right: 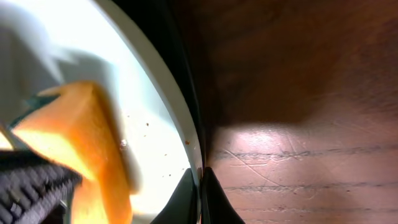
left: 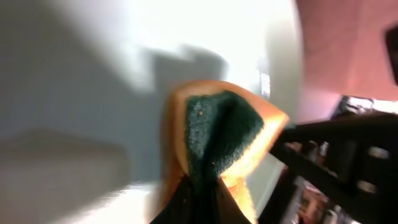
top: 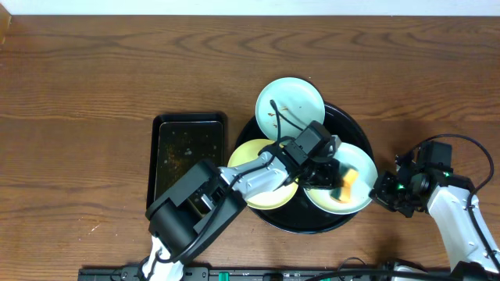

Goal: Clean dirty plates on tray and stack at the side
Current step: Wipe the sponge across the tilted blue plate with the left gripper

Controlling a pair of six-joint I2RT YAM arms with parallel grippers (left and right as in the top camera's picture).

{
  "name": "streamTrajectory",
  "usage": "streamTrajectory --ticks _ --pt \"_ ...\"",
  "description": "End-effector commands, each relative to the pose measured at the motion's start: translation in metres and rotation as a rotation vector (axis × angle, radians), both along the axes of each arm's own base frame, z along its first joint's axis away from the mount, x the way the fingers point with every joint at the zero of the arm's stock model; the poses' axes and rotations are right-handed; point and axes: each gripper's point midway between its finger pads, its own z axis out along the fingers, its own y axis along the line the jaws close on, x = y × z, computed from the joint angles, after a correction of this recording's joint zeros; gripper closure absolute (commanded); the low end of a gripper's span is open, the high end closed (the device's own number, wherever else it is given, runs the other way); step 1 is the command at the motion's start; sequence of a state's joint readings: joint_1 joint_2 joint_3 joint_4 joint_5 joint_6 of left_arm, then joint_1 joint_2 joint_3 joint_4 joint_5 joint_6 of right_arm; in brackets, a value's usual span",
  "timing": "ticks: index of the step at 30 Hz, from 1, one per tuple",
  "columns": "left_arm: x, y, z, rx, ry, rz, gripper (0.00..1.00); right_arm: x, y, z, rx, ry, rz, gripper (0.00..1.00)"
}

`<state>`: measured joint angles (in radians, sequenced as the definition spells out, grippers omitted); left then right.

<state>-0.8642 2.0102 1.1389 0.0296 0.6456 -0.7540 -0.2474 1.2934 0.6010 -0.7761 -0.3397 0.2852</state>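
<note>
Nearest to the robot, the left gripper [top: 337,185] is squeezed tight on an orange and green sponge [left: 217,137]. The sponge is pressed down on the near green plate [top: 362,167], so this plate lies right under that hand.

The right gripper [right: 200,193] is just to the right of it. It looks pinched shut on this plate's outer edge and seems to be holding it steady. A few brown specks show on the plate near that edge.

The plate sits in the round black tray [top: 344,117], touching the yellow plate [top: 248,156] beside it. The left arm reaches over the yellow plate.

Farther back is the far green plate [top: 301,97], with brown smears on it.

I think the next wipe should go toward the pinched edge. The bare table [top: 437,94] on the right is closest to the right gripper, so it is a good place to stack.
</note>
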Motion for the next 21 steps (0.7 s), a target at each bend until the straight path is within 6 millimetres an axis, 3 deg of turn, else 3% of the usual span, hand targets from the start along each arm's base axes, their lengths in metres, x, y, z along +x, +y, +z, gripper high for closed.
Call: streamTrajectory --ticks 1,8,12,16,21 --pt "0.034 0.032 -0.027 0.135 -0.1 0.079 0.92 -0.007 -0.014 -0.005 -0.078 0.038 -0.02 0.98" --pt "0.066 0.081 -0.044 0.279 -0.138 0.159 0.93 -0.008 -0.017 -0.006 -0.095 0.045 -0.022 0.98" --pt "0.077 0.098 -0.05 0.34 -0.167 0.192 0.93 -0.008 -0.017 -0.006 -0.095 0.045 -0.022 0.98" --pt "0.077 0.1 -0.05 0.347 -0.17 0.183 0.93 -0.008 -0.017 -0.006 -0.095 0.045 -0.022 0.98" --pt "0.07 0.086 -0.042 0.302 -0.16 0.136 0.93 -0.008 -0.017 -0.006 -0.095 0.045 -0.022 0.98"
